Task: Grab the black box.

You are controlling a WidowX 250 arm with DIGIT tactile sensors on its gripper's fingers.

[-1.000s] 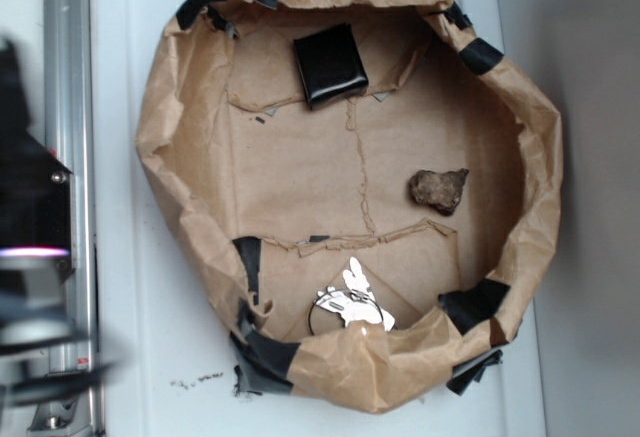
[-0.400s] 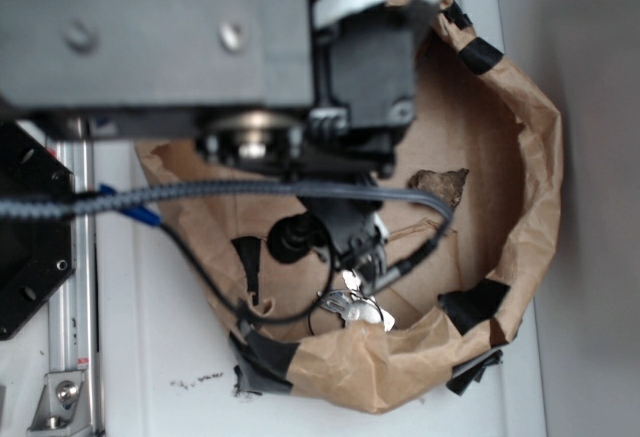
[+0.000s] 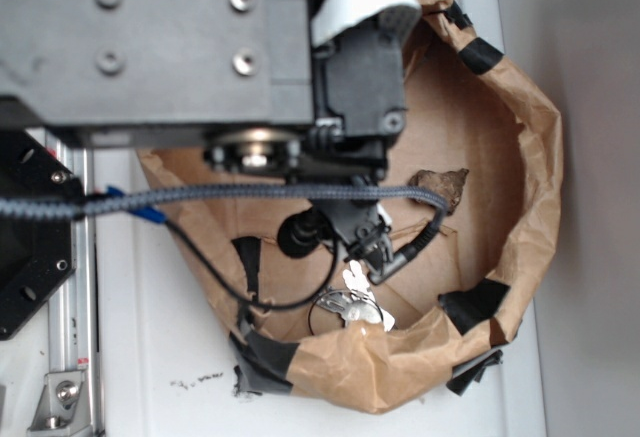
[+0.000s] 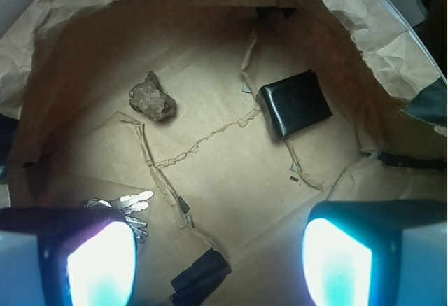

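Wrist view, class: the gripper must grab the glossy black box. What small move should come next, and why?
Probably move the gripper forward and slightly right to centre over the small glossy black box, then descend. Its fingers stand wide apart, empty, high above the brown paper floor; the box lies ahead, right of centre, clear of the brown rock and the silvery keys.

soft even light; the near arm (image 3: pixel 170 47) blurs, wrist view edges glare cyan.

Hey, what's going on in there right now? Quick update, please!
Gripper open, above the paper-lined floor, holding nothing. Black box lies flat ahead, untouched. Brown rock and keys off to the side, path clear.
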